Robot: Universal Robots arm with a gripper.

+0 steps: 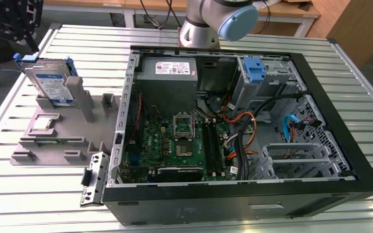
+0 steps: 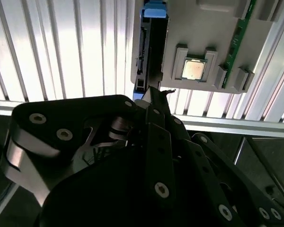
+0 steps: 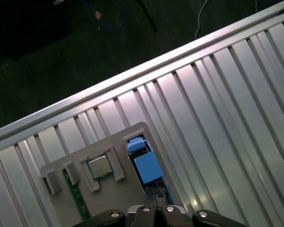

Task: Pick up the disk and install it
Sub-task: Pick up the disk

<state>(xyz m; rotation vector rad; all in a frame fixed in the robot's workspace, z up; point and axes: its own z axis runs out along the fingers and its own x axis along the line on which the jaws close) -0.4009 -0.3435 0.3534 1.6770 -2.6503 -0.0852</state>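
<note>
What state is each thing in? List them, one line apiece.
disk: standing on edge in the grey fixture, not installed.
gripper: hovering over the disk's top edge.
processor chip: lying flat in its fixture pocket.
computer case: on its side, cover off, interior exposed.
blue latch: upright inside the case.

Bright, even light; glare whitens the slatted table [image 2: 61, 47].
</note>
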